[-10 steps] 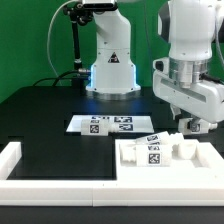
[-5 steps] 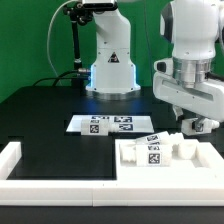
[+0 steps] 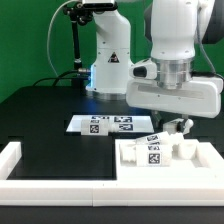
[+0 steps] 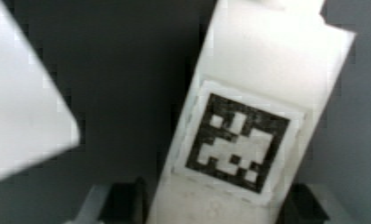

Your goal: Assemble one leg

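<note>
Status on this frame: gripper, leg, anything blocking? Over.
Gripper shut on short white tagged plastic leg. Leg held near large white square block; not seen seated. Nothing visible in the way.

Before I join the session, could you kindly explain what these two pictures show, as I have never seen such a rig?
The big white machine is a robot arm ending in a two-finger gripper. One picture comes from a camera standing off the arm. The other comes from a camera on its wrist, looking along the fingers. On the black table lie a flat marker board and a large white block with tagged parts. The gripper holds the leg, a small white peg bearing a black-and-white tag, close by the block.
</note>
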Controlling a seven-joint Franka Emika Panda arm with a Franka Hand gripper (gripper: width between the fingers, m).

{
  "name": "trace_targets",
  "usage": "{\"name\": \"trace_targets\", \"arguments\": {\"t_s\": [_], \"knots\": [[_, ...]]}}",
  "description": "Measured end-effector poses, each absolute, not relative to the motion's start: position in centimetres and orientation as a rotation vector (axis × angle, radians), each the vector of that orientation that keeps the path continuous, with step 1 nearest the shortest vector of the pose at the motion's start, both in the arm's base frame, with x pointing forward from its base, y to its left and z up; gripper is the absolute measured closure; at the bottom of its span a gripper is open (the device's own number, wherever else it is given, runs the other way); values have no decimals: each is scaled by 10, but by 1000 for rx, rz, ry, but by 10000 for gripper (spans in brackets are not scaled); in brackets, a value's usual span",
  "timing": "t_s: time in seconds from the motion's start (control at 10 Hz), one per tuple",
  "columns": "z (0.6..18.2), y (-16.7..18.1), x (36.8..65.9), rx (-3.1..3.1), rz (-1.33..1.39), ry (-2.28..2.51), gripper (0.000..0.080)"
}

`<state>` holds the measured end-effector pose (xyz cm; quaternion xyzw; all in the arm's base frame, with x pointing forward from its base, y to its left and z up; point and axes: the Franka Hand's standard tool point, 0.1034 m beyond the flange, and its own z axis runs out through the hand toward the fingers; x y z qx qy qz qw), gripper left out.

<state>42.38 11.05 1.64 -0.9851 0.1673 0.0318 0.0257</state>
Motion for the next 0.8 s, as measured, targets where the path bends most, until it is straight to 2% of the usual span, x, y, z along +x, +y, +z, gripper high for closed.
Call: {"name": "trace_targets", "arguments": {"t_s": [0.5, 0.8], "knots": [[16, 113, 423, -3049, 95, 483, 471], [18, 106, 426, -3085, 92, -34, 471]]}}
